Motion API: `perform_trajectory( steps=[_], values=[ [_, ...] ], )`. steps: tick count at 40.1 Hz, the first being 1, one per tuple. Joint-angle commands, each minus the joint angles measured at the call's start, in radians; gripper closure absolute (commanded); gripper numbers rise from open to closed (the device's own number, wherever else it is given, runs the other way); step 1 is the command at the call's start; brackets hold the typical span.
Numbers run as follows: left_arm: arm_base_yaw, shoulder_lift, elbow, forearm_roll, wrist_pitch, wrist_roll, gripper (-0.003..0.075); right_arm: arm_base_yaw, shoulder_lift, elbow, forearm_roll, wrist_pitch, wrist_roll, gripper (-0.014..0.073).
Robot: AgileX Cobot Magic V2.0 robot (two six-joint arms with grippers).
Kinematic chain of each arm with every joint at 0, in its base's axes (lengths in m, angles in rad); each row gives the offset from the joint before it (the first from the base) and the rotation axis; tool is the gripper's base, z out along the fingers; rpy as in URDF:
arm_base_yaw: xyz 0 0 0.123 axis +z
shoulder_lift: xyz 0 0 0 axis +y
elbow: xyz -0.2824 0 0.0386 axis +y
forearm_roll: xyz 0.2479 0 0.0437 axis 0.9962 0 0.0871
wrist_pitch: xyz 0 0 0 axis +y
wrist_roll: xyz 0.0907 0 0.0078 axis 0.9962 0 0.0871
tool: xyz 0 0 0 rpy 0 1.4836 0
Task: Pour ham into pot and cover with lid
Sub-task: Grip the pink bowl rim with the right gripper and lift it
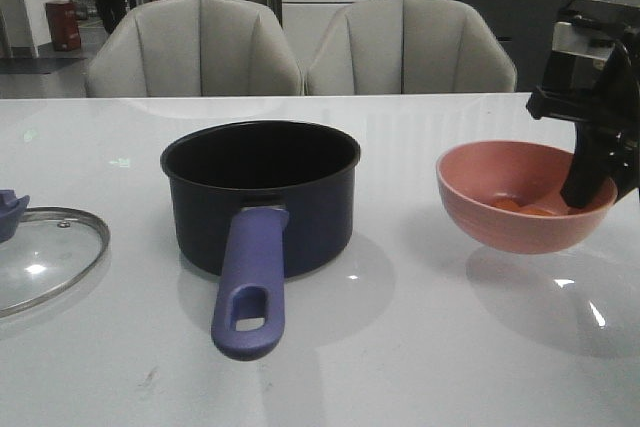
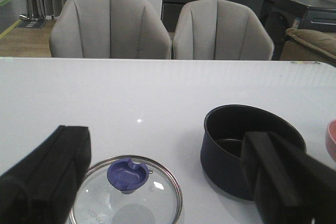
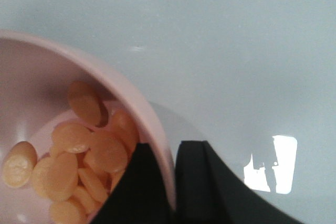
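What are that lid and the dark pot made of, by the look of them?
The lid looks like clear glass, since the table shows through it, inside a shiny metal rim, with a matte blue knob, probably plastic. The pot seems to be dark coated metal with a dull black inside; its purple-blue handle looks like smooth plastic or silicone.

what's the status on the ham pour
Right gripper shut on bowl rim, bowl off the table. Left gripper open above lid. Ham in bowl. Pot uncovered, path clear.
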Motion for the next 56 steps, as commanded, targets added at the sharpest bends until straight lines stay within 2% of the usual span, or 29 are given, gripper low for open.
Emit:
perform_trajectory(
  steps=[1,8,21,26,40,56],
  values=[
    [-0.006,0.014,-0.025,-0.007,-0.082,-0.004,0.0103,0.005,-0.098,-0.038,0.04,-0.017,-0.049,0.0452],
    [-0.006,0.014,-0.025,-0.007,-0.082,-0.004,0.0103,0.069,-0.201,-0.038,0.04,-0.082,-0.068,0.0452],
    [-0.006,0.014,-0.025,-0.007,-0.082,-0.004,0.0103,0.332,-0.284,-0.054,0.04,-0.199,-0.067,0.0452],
    [-0.006,0.014,-0.025,-0.007,-0.082,-0.004,0.0103,0.395,-0.283,-0.066,0.04,-0.239,-0.067,0.0452],
    [-0.006,0.014,-0.025,-0.007,-0.082,-0.004,0.0103,0.418,-0.263,-0.102,0.039,-0.296,-0.067,0.0452],
    [-0.006,0.014,-0.025,-0.007,-0.082,-0.004,0.0103,0.455,-0.236,-0.108,-0.082,-0.455,-0.074,0.0452]
  ],
)
